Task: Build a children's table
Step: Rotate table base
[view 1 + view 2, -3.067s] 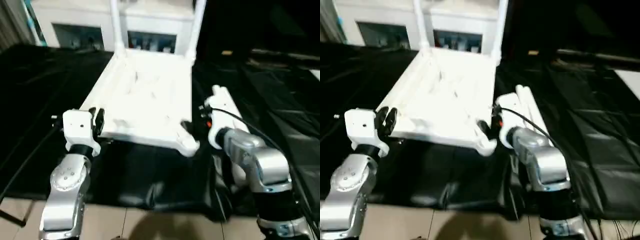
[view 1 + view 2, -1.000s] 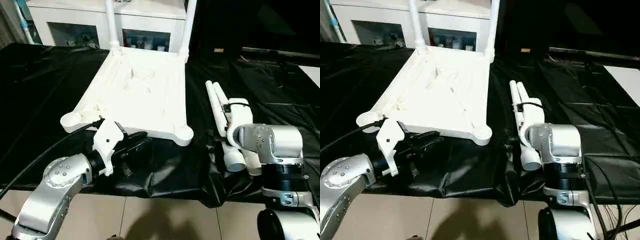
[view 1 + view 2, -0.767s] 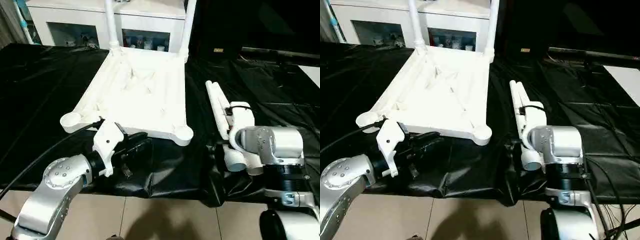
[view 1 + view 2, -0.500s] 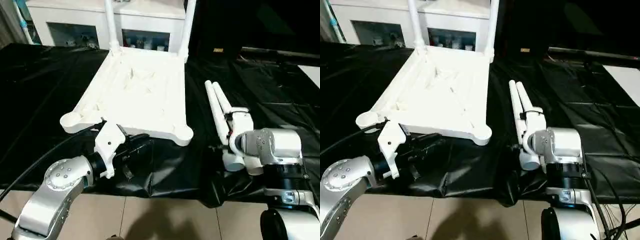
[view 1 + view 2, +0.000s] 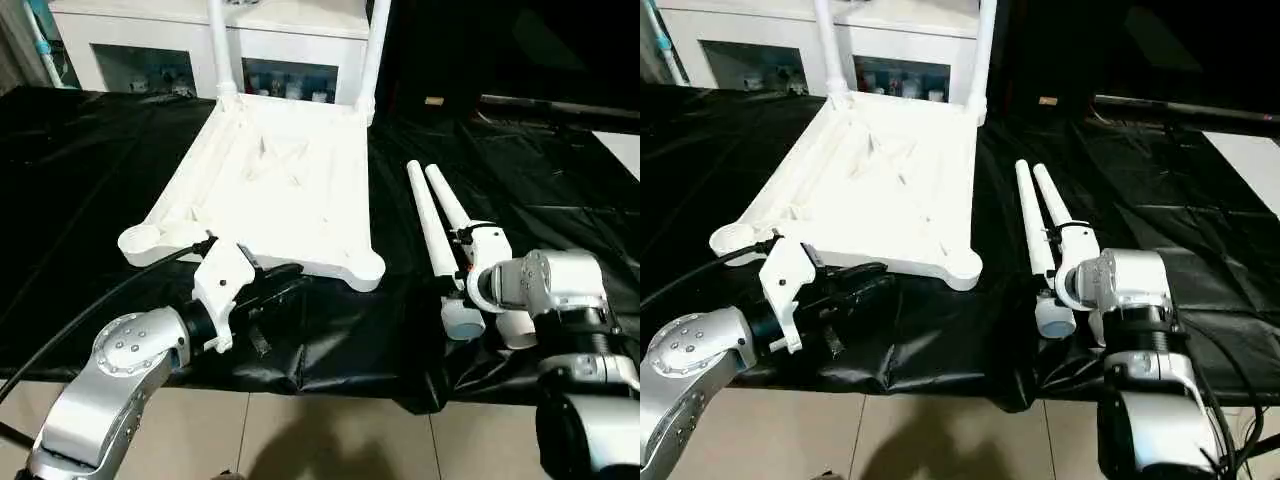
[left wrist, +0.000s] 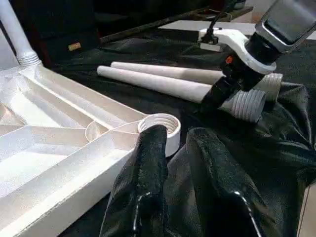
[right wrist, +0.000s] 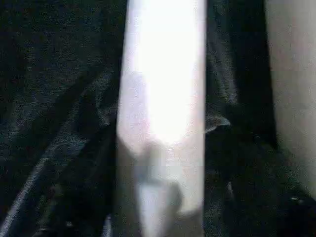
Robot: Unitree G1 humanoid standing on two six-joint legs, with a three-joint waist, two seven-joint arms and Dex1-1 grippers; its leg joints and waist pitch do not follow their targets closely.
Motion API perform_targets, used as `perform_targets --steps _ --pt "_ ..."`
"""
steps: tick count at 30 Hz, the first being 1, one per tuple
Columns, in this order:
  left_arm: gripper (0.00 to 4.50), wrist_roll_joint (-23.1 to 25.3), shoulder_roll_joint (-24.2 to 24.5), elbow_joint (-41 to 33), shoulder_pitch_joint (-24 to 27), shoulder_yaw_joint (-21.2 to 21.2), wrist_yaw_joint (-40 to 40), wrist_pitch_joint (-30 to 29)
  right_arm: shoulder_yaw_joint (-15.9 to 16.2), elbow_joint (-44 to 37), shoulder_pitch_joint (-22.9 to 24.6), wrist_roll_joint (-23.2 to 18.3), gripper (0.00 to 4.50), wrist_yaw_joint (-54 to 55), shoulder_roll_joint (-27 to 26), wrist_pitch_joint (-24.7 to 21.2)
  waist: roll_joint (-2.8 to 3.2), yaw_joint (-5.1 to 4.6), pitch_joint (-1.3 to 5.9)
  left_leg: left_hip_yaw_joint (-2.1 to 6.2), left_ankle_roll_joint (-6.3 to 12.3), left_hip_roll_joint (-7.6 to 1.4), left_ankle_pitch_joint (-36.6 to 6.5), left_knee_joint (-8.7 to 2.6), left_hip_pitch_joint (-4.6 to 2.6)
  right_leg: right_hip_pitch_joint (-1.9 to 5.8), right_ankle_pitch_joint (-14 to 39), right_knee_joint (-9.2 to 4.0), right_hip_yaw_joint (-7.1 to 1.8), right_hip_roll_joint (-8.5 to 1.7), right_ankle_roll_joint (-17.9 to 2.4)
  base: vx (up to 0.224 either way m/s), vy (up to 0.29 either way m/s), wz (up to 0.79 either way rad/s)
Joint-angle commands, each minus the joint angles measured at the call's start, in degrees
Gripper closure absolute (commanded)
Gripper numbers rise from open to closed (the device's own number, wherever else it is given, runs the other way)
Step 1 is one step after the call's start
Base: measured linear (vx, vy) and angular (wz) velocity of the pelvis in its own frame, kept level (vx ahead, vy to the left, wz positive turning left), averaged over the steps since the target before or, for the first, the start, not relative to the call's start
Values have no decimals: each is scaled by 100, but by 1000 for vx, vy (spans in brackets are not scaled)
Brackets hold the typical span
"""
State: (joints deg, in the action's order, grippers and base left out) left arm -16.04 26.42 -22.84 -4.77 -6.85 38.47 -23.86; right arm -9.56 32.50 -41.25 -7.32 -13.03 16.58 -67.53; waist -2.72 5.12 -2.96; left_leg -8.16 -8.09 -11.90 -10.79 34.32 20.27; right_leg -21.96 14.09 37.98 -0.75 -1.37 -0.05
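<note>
**Right gripper down over a loose leg, tabletop lying upside down**

From the head camera we see the tabletop (image 5: 275,195) lying ribbed side up on the black sheet (image 5: 90,170), two legs standing in its far sockets. Two loose legs (image 5: 430,225) lie side by side to its right. The left gripper (image 5: 268,288) sits low by the near edge, jaws nearly together on nothing.

In the left wrist view, its fingers (image 6: 148,163) point at an empty corner socket (image 6: 160,128). Beyond it, the right gripper (image 6: 217,96) is down on the nearer loose leg.

In the right wrist view, that leg (image 7: 163,98) runs straight ahead; we cannot tell how these jaws stand.
</note>
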Motion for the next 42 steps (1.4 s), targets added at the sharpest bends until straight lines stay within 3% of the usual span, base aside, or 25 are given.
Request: perform_targets --steps 1,6,8,10,12,14,16,17,18,19,20,21,23,24,25,28,30,31,32,33,34,36,37,40,42 --pt "350 -72 5 -55 -64 -44 33 -113 -9 334 -130 -76 155 -67 72 139 -1 12 327 -111 -180 3 -453 -359 6 271 -249 -441 -141 -363 -880 0 0 0" --pt "323 -298 96 -135 -66 -118 236 -416 35 620 -247 -60 178 -188 112 299 -19 23 328 -118 -183 4 -426 -360 4 259 -261 -435 -139 -361 -889 0 0 0" --pt "313 -419 132 -204 -79 -199 353 -582 35 751 -298 -59 211 -242 146 366 -29 18 326 -121 -184 6 -459 -359 3 254 -245 -436 -135 -356 -897 0 0 0" --pt "282 -436 237 -249 -72 -316 522 -619 17 879 -352 -54 217 -258 162 443 6 21 329 -117 -194 5 -481 -355 1 250 -241 -430 -135 -359 -916 0 0 0" --pt "274 -419 294 -245 -70 -359 597 -608 -2 922 -373 -55 238 -247 154 479 -3 18 327 -119 -193 0 -496 -357 5 251 -226 -437 -134 -360 -917 0 0 0" --pt "266 -321 346 -148 -183 -483 695 -613 -78 1079 -468 -89 249 -277 188 593 84 18 331 -107 -227 1 -490 -354 6 252 -319 -423 -134 -359 -930 0 0 0" --pt "242 -358 331 -123 -268 -528 739 -683 -86 1148 -499 -96 254 -313 236 651 133 12 337 -99 -286 6 -576 -348 3 261 -381 -422 -126 -353 -981 0 0 0" --pt "235 -368 312 -122 -305 -551 735 -716 -83 1172 -506 -93 259 -333 265 673 143 17 339 -102 -285 7 -589 -348 -4 257 -405 -430 -121 -346 -994 0 0 0" --pt "231 -368 312 -122 -305 -551 735 -716 -83 1172 -506 -93 262 -333 265 673 109 19 337 -109 -268 10 -567 -340 6 272 -486 -429 -126 -341 -1021 0 0 0" --pt "223 -376 283 -117 -366 -590 713 -757 -92 1160 -481 -96 264 -357 292 683 180 28 342 -97 -282 15 -563 -337 16 276 -551 -428 -122 -347 -1039 0 0 0" --pt "211 -376 283 -117 -366 -590 713 -757 -92 1160 -481 -96 264 -357 292 683 159 25 341 -97 -276 13 -573 -337 21 285 -560 -428 -121 -346 -1053 0 0 0" --pt "198 -246 277 -91 -380 -621 617 -676 -118 1125 -444 -105 264 -344 299 690 213 31 343 -91 -272 19 -594 -331 17 285 -570 -425 -121 -345 -1073 0 0 0" --pt "188 -166 236 -48 -412 -631 490 -654 -137 1170 -455 -103 264 -338 319 747 190 33 347 -90 -253 15 -615 -334 22 296 -502 -434 -120 -346 -1078 0 0 0" --pt "185 -183 231 -19 -429 -630 505 -666 -168 1141 -454 -129 264 -331 312 749 251 22 343 -90 -273 17 -694 -329 11 275 -415 -455 -116 -343 -1084 0 0 0" --pt "165 -198 189 20 -442 -605 439 -741 -187 1104 -448 -148 264 -329 309 745 250 26 349 -85 -268 17 -704 -331 7 285 -378 -447 -116 -340 -1107 0 0 0" --pt "142 -6 114 161 -482 -546 252 -498 -364 811 -423 -294 264 -264 259 667 251 26 350 -92 -221 24 -678 -326 17 296 -282 -462 -126 -344 -1100 0 0 0" --pt "121 -31 -141 424 -612 -263 -142 -531 -588 264 -355 -532 264 -322 194 561 313 19 362 -88 -215 25 -560 -307 26 304 -454 -447 -129 -335 -1093 0 0 0" --pt "108 28 -260 539 -677 -144 -401 -563 -713 21 -331 -662 264 -368 166 487 296 4 364 -99 -174 41 -478 -300 43 331 -658 -442 -134 -307 -1091 0 0 0" --pt "108 108 -454 737 -793 35 -751 -461 -902 -491 -260 -861 264 -388 87 439 403 14 386 -77 -153 49 -367 -282 39 336 -842 -416 -131 -302 -1078 0 0 0" --pt "99 84 -523 797 -828 112 -841 -461 -980 -683 -230 -939 264 -384 40 455 367 9 368 -96 -115 56 -370 -286 44 334 -899 -456 -139 -294 -1035 0 0 0" --pt "99 55 -651 931 -1003 227 -1111 -825 -1195 -1114 -126 -1158 264 -420 -82 721 355 15 395 -87 -85 54 -295 -279 41 357 -1023 -430 -139 -302 -1047 0 0 0" --pt "69 208 -887 1191 -1348 224 -1508 -1010 -1381 -1667 54 -1490 264 -707 -156 1122 358 27 383 -82 -49 49 -268 -292 57 359 -1017 -436 -131 -300 -1015 0 0 0" --pt "63 106 -1032 1295 -1520 333 -1591 -907 -1415 -2037 163 -1693 264 -879 -202 1083 372 44 404 -84 -11 35 -289 -266 23 336 -1028 -434 -137 -314 -1044 0 0 0" --pt "61 -274 -1278 1386 -1851 534 -1617 -1083 -1429 -2486 309 -2021 264 -1187 -176 809 417 62 434 -61 13 36 -29 -270 43 363 -1427 -397 -115 -302 -1116 0 0 0" --pt "61 -957 -1631 1577 -2346 824 -1579 -1287 -1295 -2975 571 -2467 264 -1797 -90 653 407 96 446 -86 25 63 37 -239 36 377 -1712 -390 -121 -274 -1190 0 0 0"
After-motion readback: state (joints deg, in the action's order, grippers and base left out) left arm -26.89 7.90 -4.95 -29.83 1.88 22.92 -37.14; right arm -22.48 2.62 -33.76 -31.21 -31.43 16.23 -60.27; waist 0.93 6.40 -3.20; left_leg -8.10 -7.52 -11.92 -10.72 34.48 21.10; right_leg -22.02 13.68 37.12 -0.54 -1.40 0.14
